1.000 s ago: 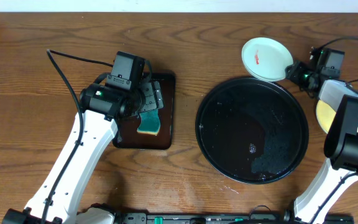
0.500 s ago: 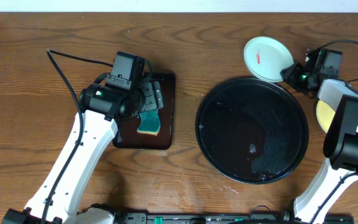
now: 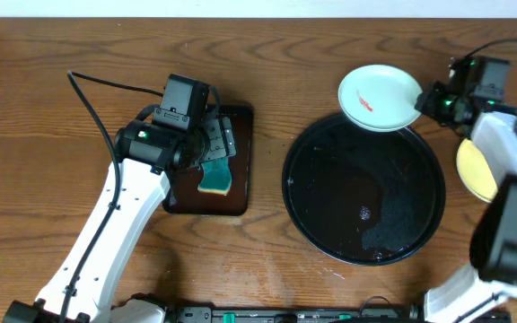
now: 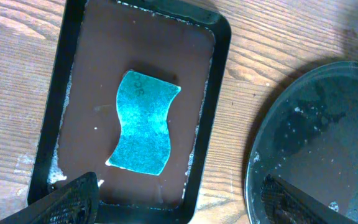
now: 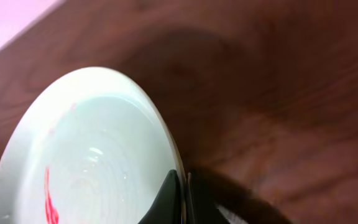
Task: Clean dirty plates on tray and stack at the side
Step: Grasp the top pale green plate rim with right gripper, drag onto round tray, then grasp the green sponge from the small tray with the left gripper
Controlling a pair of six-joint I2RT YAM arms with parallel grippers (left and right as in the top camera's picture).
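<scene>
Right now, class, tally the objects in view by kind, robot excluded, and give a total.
Plates: 2, a mint-white plate and a yellow plate
Trays: 2, a round black tray and a brown rectangular tray
Sponges: 1, a teal sponge
Total: 5

Right gripper (image 3: 423, 100) pinches smeared plate (image 3: 380, 97) over tray (image 3: 363, 188)

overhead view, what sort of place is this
Probably a lab bench staged for dishwashing practice: a wooden table, a sponge in a small brown tray, and a red-smeared plate by a glossy black tray.
</scene>
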